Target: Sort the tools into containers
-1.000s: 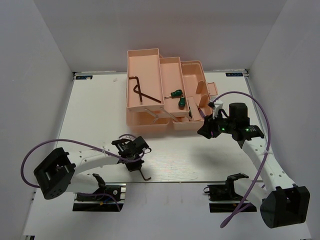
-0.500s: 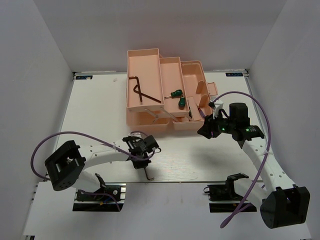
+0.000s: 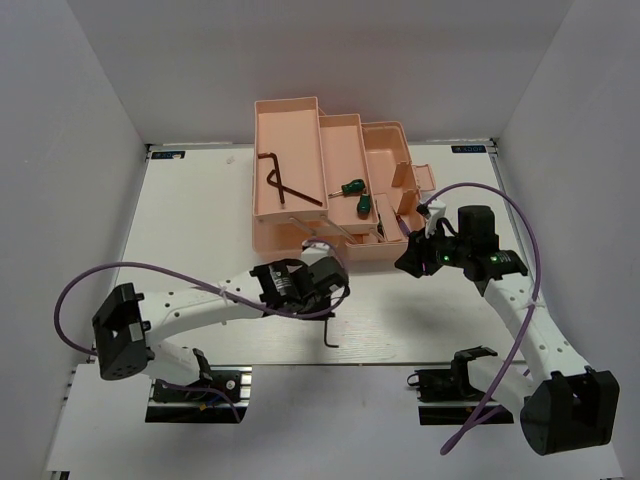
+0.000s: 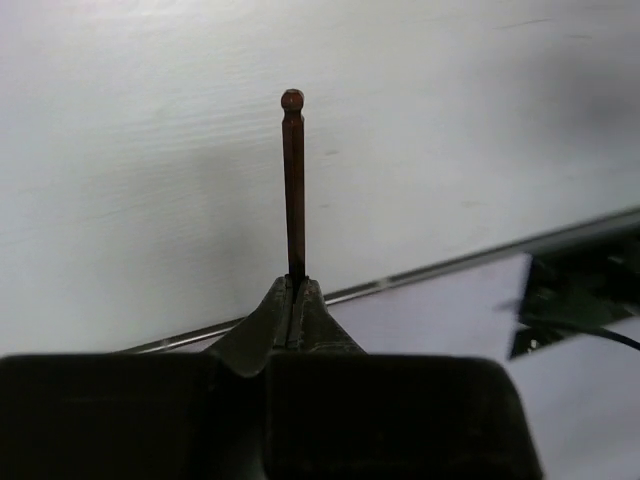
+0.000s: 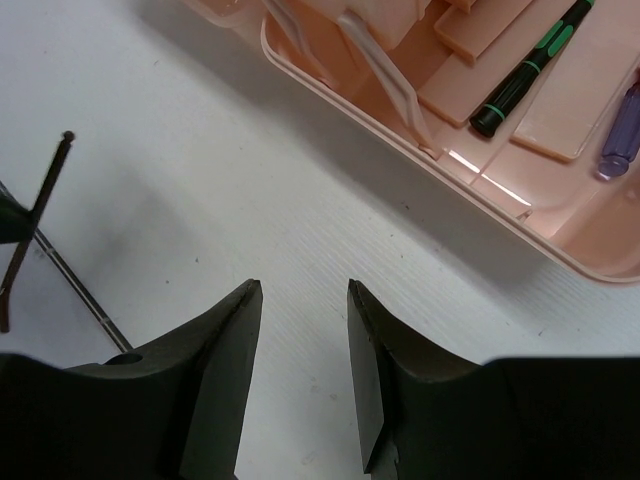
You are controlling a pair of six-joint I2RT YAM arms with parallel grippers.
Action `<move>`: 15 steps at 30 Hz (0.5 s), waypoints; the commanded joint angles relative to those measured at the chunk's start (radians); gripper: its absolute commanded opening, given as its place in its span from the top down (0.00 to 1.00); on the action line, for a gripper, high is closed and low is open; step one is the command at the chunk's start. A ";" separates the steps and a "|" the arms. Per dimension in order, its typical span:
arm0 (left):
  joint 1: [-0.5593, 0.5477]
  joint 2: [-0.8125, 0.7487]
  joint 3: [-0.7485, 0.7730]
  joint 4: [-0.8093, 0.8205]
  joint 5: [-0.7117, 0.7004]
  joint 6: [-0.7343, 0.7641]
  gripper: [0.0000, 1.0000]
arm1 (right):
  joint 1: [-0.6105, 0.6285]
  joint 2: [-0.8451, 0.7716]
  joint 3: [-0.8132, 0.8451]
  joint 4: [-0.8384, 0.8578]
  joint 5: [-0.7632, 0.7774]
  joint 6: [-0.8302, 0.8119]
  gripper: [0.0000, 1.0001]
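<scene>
My left gripper (image 3: 329, 303) is shut on a dark brown hex key (image 3: 331, 331) and holds it above the table, just in front of the salmon-pink toolbox (image 3: 300, 240). In the left wrist view the key's long shaft (image 4: 292, 180) sticks straight out from the closed fingertips (image 4: 295, 290). Two more hex keys (image 3: 285, 185) lie in the left tray. Two green-handled screwdrivers (image 3: 357, 194) lie in the middle tray. My right gripper (image 3: 408, 262) is open and empty by the box's right front corner (image 5: 303, 290). The right wrist view shows a dark-handled precision screwdriver (image 5: 525, 70) and a blue-handled one (image 5: 622, 135) in the lower compartment.
The toolbox's tiered trays step up toward the back left. White walls enclose the table on three sides. The table's front edge (image 4: 450, 268) runs right under the held key. The held key also shows at the left of the right wrist view (image 5: 42, 195).
My left gripper has swung to the right and toward the toolbox, carrying the hex key with it. The right arm has not moved.
</scene>
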 commanded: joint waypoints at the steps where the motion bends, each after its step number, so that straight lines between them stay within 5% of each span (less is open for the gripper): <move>1: -0.025 -0.053 0.195 0.005 -0.085 0.173 1.00 | 0.001 0.005 -0.008 0.019 0.010 0.002 0.54; 10: 0.058 0.007 0.574 -0.069 -0.343 0.422 1.00 | -0.002 0.019 -0.014 0.025 0.021 0.000 0.54; 15: 0.168 0.026 0.660 0.038 -0.431 0.560 1.00 | -0.002 0.025 -0.012 0.021 0.022 0.000 0.54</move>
